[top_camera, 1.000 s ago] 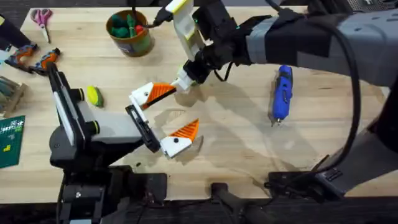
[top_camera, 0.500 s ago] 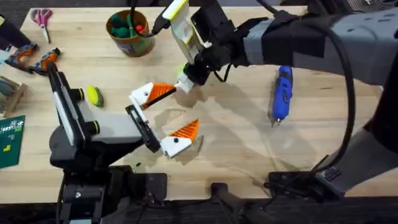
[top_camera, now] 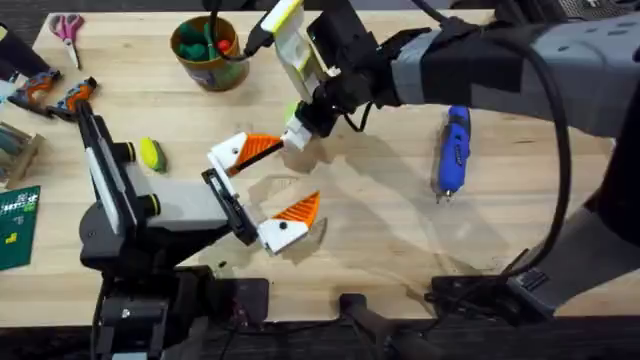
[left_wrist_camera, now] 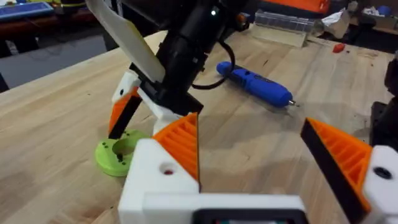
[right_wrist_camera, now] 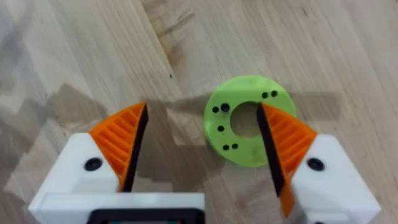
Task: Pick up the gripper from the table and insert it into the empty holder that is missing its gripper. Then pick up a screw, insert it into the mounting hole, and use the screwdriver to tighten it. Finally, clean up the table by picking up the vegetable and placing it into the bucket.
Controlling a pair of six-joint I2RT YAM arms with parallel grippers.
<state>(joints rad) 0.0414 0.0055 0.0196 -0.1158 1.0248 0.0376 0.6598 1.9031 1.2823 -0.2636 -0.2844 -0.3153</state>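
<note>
My left gripper point(top_camera: 275, 182) point(left_wrist_camera: 247, 122) stands open near the table's middle, with an orange ribbed tip on each white base. Just behind it my right gripper point(top_camera: 297, 130) point(right_wrist_camera: 199, 140) hangs open over a green disc point(right_wrist_camera: 233, 152) point(left_wrist_camera: 118, 152), one tip over the disc's hole. Nothing is held in either one. The blue screwdriver point(top_camera: 453, 150) point(left_wrist_camera: 255, 81) lies to the right on the table. The yellow-green vegetable point(top_camera: 150, 153) rests beside the left arm. The bucket point(top_camera: 208, 52) stands at the back with toy pieces inside. A loose gripper, an empty holder and a screw are out of view.
Pink scissors point(top_camera: 68, 27) and orange-handled pliers point(top_camera: 60, 95) lie at the back left. A green circuit board point(top_camera: 15, 225) sits at the left edge. The right arm's body spans the back right of the table point(top_camera: 380, 230).
The right gripper shifted a little toward the front over the green disc, then held still. The left arm has not moved.
</note>
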